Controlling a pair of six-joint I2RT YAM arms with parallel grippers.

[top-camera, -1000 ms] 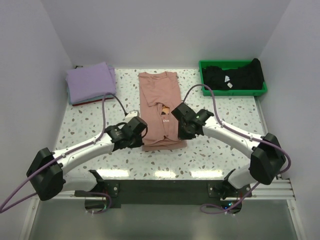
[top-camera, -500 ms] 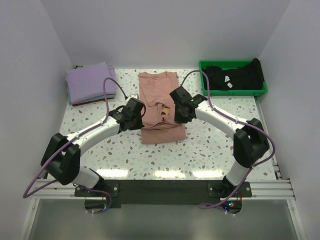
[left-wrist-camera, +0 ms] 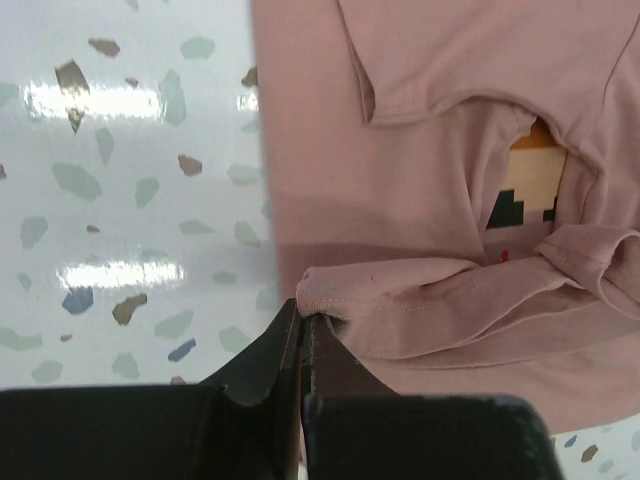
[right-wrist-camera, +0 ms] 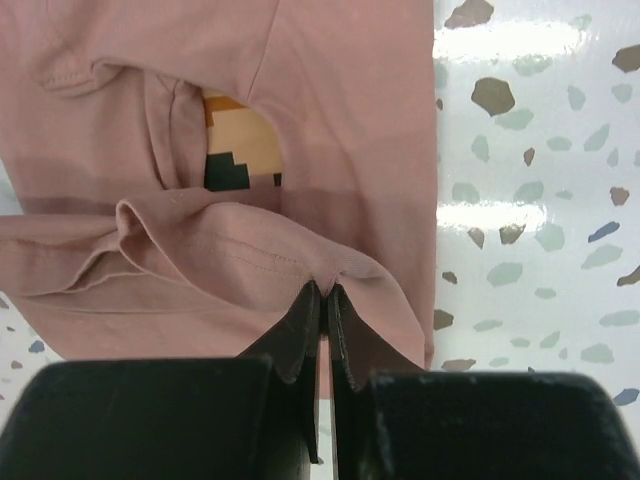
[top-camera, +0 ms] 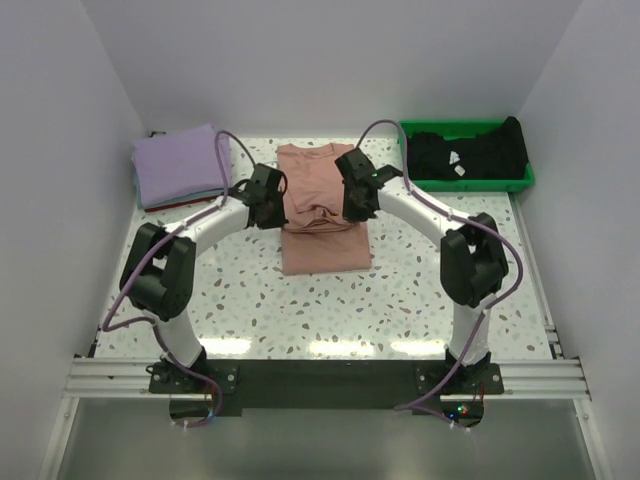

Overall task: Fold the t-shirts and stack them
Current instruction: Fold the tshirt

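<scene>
The salmon-pink t-shirt (top-camera: 318, 200) lies lengthwise in the middle of the table, its bottom hem lifted and doubled back over the body. My left gripper (top-camera: 275, 196) is shut on the hem's left corner (left-wrist-camera: 318, 288). My right gripper (top-camera: 352, 196) is shut on the hem's right corner (right-wrist-camera: 332, 282). The chest print (left-wrist-camera: 528, 190) (right-wrist-camera: 240, 150) shows through a gap under the raised cloth. A folded lavender t-shirt (top-camera: 181, 165) sits at the back left. Black t-shirts (top-camera: 468, 155) are heaped in the green tray.
The green tray (top-camera: 520, 182) stands at the back right corner. A red edge (top-camera: 170, 205) peeks from under the lavender shirt. White walls close the table on three sides. The speckled tabletop (top-camera: 420, 285) stretches toward the near edge.
Both grippers have carried the pink shirt's bottom hem away from the near edge toward the collar, folding the lower half over the upper. Both arms have stretched farther back.
</scene>
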